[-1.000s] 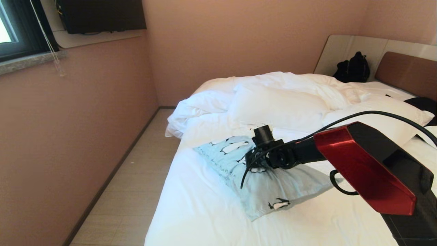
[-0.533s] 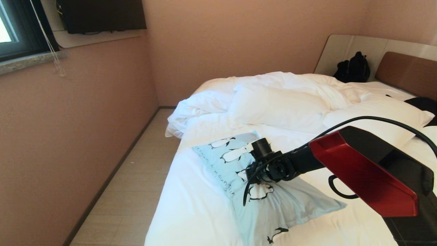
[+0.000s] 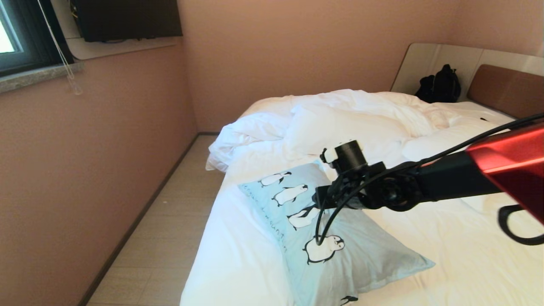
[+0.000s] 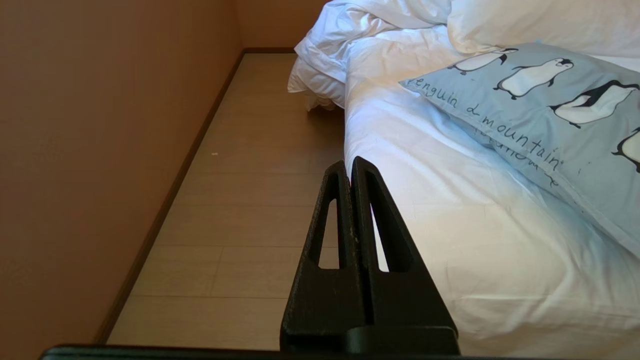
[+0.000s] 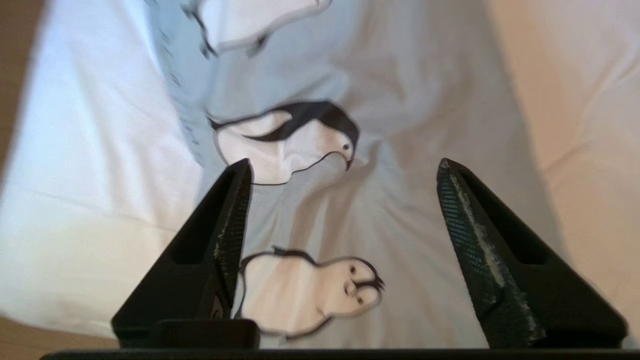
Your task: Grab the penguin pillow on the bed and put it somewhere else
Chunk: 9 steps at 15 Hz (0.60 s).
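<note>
Pillow (image 3: 335, 238) with the penguins lies flat on the bed (image 3: 459, 259), near the edge at about seven o'clock of the mattress, and nothing holds it. The right claw (image 5: 342, 170) hangs above it with its two fingers spread wide, and only the blue cloth with two penguins shows between them; the fingers do not touch the cloth. In my judgement the moving part of the task is finished, because the pillow rests by itself near the bed's edge, apart from the heaped duvet (image 3: 259, 127) and the white pillows (image 3: 344, 131) at about twelve o'clock. What is left seems only to take the right arm away.

The left claw (image 4: 348, 172) is pressed shut on nothing, and it points at the floor (image 4: 240, 210) beside the bed, with the pillow at about two o'clock from it; this arm looks parked.

Some things are hidden. In the head view the right arm and its cable cover the middle of the pillow, and the claw itself is at the left of the wrist there. The lower corner of the pillow is cut off by the picture edge. The line of writing reads "penguin mountain" only in the left wrist view. The dark bag (image 3: 440, 85) by the headboard (image 3: 505, 91) is too small to identify further.
</note>
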Motion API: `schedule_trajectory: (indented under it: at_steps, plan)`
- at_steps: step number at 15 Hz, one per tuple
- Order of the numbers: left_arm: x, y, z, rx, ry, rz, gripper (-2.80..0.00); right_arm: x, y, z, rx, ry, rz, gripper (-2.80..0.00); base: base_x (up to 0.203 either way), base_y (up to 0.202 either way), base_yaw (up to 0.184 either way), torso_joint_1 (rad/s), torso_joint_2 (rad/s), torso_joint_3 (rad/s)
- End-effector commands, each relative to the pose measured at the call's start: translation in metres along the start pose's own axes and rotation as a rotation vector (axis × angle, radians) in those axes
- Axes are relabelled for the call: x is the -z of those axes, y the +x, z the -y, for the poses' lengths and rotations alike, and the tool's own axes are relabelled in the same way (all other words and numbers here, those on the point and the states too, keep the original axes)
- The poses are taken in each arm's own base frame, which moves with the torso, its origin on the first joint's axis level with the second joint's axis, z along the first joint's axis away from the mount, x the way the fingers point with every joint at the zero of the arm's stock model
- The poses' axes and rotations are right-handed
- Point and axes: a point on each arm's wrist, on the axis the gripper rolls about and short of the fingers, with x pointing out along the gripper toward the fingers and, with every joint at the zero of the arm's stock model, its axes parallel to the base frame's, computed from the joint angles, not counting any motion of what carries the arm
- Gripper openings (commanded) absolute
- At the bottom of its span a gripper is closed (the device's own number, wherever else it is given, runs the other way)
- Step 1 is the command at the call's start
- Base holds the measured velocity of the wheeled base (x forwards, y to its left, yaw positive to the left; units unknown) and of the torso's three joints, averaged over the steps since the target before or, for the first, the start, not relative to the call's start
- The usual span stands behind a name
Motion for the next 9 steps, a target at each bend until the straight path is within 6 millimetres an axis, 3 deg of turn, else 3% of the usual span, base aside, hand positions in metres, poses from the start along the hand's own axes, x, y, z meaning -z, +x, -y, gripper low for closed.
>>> schedule_trajectory:
  at_steps: [1,3,5,9]
  plan:
    - [0.000,0.000,0.000,-0.001,-0.001,0.001,-2.80,-0.027,-0.084,0.014,-0.045,0.046,0.157,-2.80,0.000,0.000,0.000,0.000,0.00,0.000]
    - [0.000,0.000,0.000,-0.001,0.000,0.001,-2.80,-0.025,-0.139,0.029,-0.070,0.070,0.228,-2.80,0.000,0.000,0.000,0.000,0.00,0.000]
    - [0.000,0.000,0.000,-0.001,0.000,0.001,-2.80,-0.009,-0.188,0.047,-0.081,0.122,0.285,-2.80,0.000,0.000,0.000,0.000,0.00,0.000]
    - [0.000,0.000,0.000,-0.001,0.000,0.000,-2.80,0.052,-0.254,0.089,0.102,0.239,0.387,-2.80,0.000,0.000,0.000,0.000,0.00,0.000]
